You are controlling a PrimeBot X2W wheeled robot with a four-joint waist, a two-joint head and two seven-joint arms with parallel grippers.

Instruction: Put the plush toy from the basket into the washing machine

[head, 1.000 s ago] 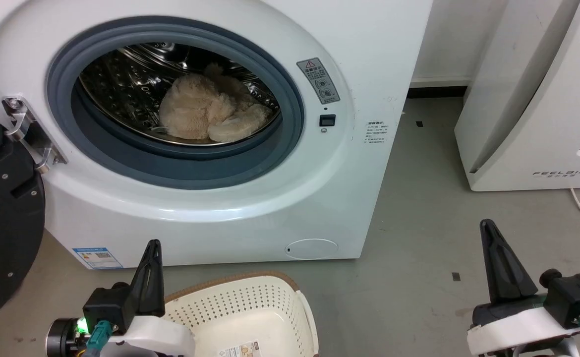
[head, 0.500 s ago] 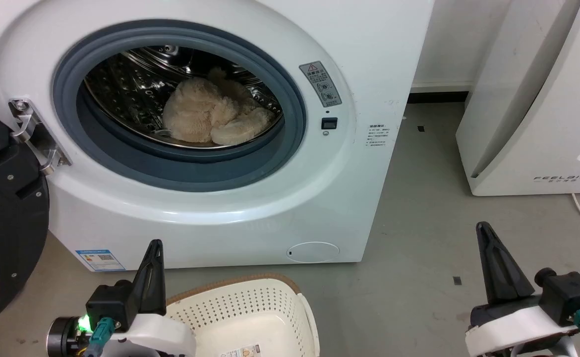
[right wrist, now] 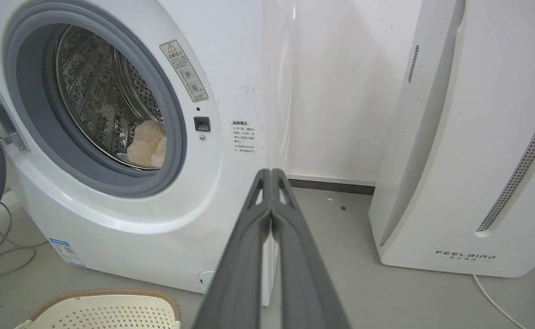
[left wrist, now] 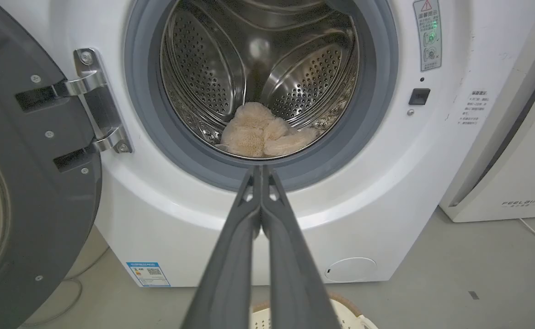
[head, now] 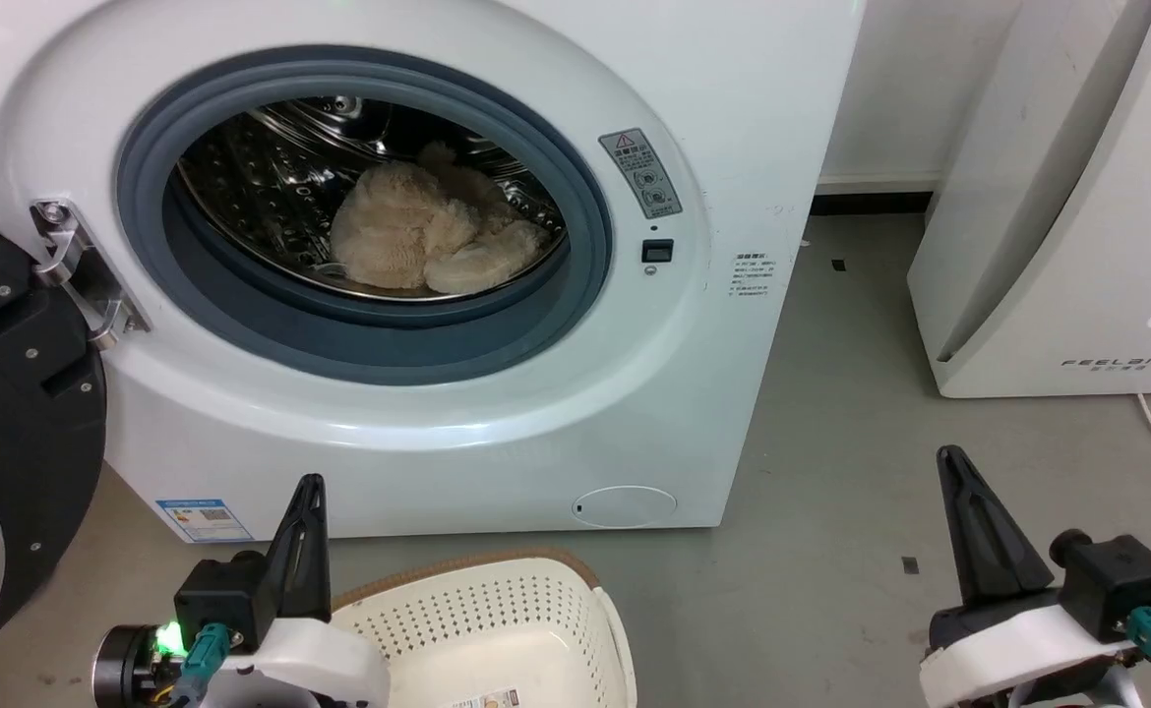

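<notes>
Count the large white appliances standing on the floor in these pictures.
2. The washing machine stands on the left with its door open; a second appliance stands to its right. Others may be out of frame.

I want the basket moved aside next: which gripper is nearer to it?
Left. The left gripper rises right at the left rim of the basket; the right gripper stands well off to its right, across the floor.

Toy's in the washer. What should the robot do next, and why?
Probably swing the left fingers toward the open door to push it shut: the toy lies in the washer, the basket looks empty, and those fingers hold nothing.
</notes>
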